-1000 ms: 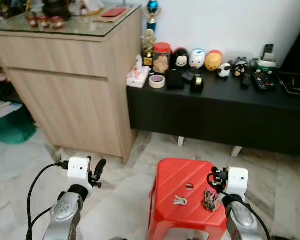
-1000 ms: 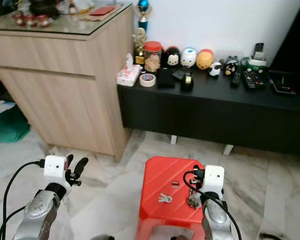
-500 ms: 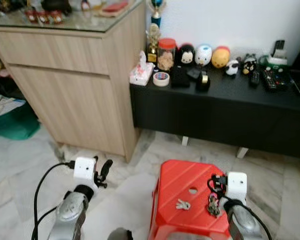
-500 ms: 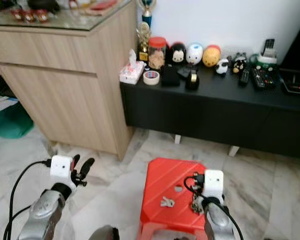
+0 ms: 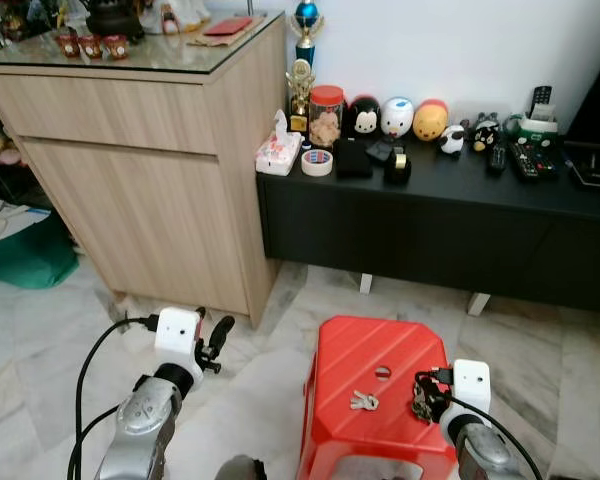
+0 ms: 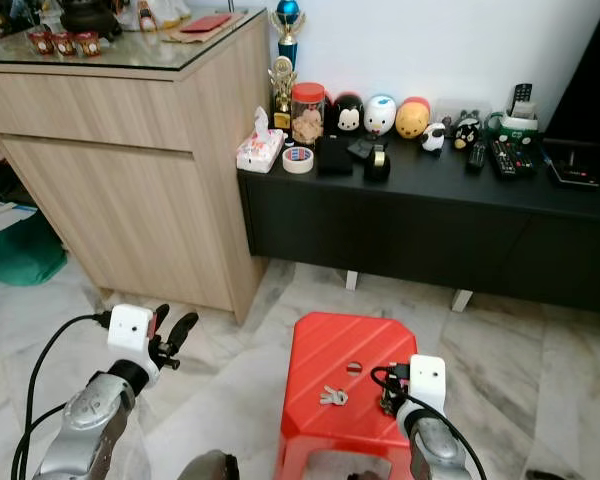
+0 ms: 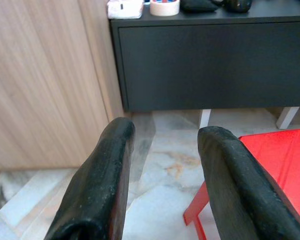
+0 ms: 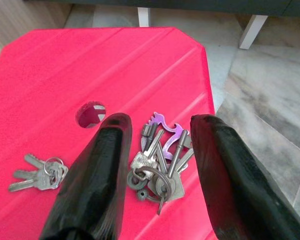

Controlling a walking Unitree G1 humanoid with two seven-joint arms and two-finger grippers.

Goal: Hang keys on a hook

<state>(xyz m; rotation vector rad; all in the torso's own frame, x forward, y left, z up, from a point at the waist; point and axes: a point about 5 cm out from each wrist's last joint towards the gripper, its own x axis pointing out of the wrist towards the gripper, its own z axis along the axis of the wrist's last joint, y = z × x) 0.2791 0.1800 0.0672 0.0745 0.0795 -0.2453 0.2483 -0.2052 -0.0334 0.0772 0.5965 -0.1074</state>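
A red plastic stool (image 5: 365, 350) stands on the marble floor in front of me. Two sets of keys lie on its seat: a small silver bunch (image 5: 363, 402) near the middle and a bigger bunch with a purple tool (image 8: 161, 161) toward the right edge. My right gripper (image 8: 160, 195) hovers open just above the bigger bunch, one finger on each side of it. My left gripper (image 5: 217, 340) stands open over the floor to the left of the stool, holding nothing.
A wooden cabinet (image 5: 150, 160) stands at the back left. Beside it runs a low black sideboard (image 5: 440, 215) carrying a tissue box, tape roll, jar, toy figures and remote controls. A green bag (image 5: 20, 255) lies at the far left.
The view has hardly shifted as I moved. My right gripper has dropped lower over the bigger key bunch. The keys lie as before.
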